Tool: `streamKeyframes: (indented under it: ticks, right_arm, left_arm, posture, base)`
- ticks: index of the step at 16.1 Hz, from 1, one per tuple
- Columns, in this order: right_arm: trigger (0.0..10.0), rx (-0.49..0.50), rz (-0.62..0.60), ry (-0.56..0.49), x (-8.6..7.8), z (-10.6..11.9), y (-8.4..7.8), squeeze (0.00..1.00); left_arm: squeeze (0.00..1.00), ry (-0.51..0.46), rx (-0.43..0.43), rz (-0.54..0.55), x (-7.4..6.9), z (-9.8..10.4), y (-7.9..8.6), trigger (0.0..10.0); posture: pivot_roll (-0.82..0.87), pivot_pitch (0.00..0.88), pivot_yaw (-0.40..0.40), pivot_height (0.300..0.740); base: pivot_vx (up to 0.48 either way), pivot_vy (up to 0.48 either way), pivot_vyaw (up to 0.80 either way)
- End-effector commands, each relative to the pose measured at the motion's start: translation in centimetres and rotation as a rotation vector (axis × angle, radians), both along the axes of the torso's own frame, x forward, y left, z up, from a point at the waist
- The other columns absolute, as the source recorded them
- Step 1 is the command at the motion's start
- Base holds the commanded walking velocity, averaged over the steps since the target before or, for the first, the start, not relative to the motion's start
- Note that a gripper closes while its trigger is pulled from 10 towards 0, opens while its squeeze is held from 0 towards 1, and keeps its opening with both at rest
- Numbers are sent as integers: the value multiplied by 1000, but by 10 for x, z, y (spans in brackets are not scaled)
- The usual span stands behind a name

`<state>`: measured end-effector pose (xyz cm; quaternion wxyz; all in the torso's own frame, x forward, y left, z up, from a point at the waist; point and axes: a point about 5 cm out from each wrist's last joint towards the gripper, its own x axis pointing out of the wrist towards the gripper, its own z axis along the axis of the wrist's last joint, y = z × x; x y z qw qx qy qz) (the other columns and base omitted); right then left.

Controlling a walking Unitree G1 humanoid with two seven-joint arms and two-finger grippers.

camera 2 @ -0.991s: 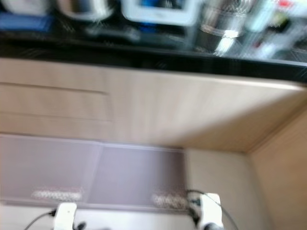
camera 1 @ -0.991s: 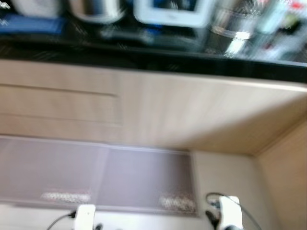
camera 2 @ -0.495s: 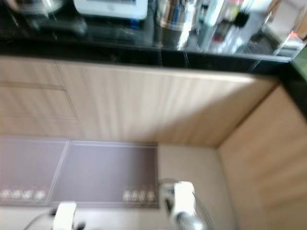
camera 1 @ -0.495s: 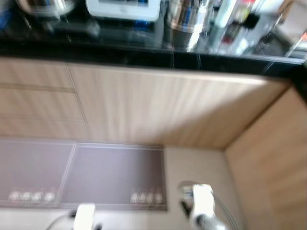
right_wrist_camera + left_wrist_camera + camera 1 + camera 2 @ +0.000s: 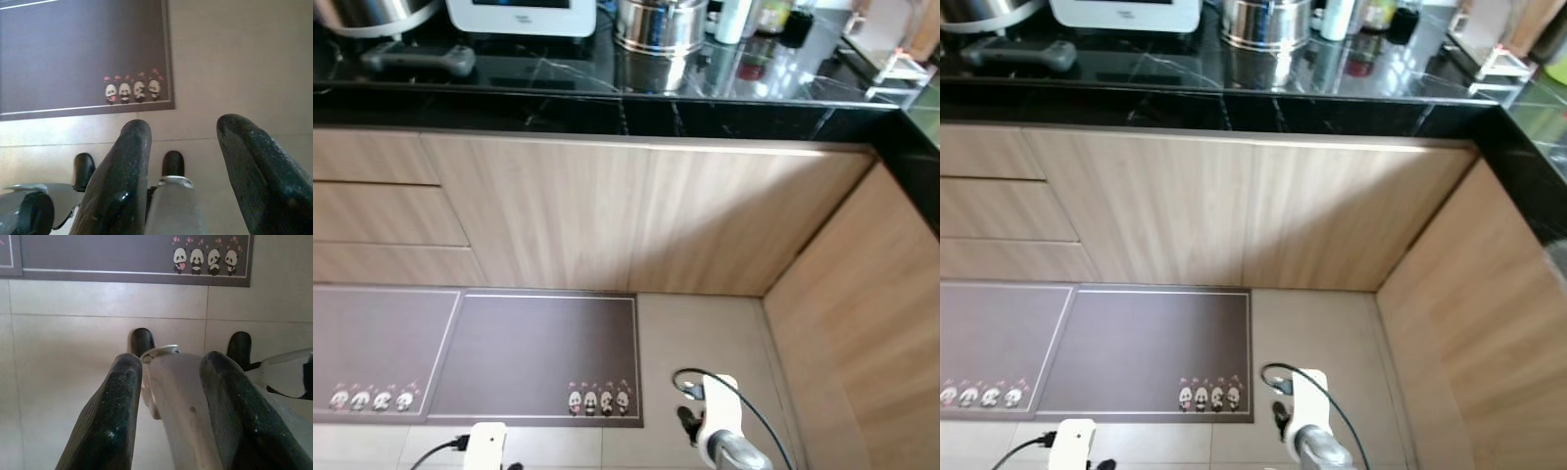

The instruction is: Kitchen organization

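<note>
Organizing looks not yet begun; the steel pot (image 5: 661,22), bottles (image 5: 744,15) and white appliance (image 5: 521,14) sit untouched on the black surface (image 5: 607,83) above the cabinets. Left gripper (image 5: 171,377) and right gripper (image 5: 183,142) hang spread and empty over the floor by the panda mat (image 5: 543,357); judging by this, all the sorting is left.

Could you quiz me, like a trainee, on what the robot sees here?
1. True or false: both claws hold something.
2. What animals decorate the mat? A) cats B) pandas C) ducks
3. Fill in: the pot stands on the black ____.

Key
1. False: the left claw and right claw hang open and empty above the floor.
2. B: a row of pandas.
3. Counter.
</note>
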<state>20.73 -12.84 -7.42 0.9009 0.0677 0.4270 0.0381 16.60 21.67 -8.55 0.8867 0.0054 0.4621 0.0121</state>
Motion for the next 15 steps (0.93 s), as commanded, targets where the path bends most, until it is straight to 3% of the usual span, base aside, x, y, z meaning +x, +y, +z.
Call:
streamKeyframes:
  ticks: [1,6,7,12,15]
  right_arm:
    - [10000,19,-8,5,-3,-1,3,0]
    - [10000,16,11,28,-5,-3,5,0]
    - [10000,13,12,29,-6,-3,5,0]
    - [10000,14,22,36,-8,-4,7,0]
    - [10000,13,22,39,-9,-5,7,0]
  left_arm:
    - [0,30,-6,9,-8,-4,0,10000]
    - [0,-3,39,17,-6,-2,2,10000]
    - [0,-56,84,49,-4,1,5,10000]
    - [0,-160,63,91,0,6,8,10000]
    - [0,-163,51,70,0,7,7,10000]
  posture:
    - [29,97,-69,740]
    - [33,88,-67,740]
    - [36,86,-64,740]
    - [35,73,-50,740]
    - [36,69,-47,740]
  base:
    - [0,0,0]
    - [0,0,-537]
    - [0,0,-738]
    - [0,0,-739]
    - [0,0,-735]
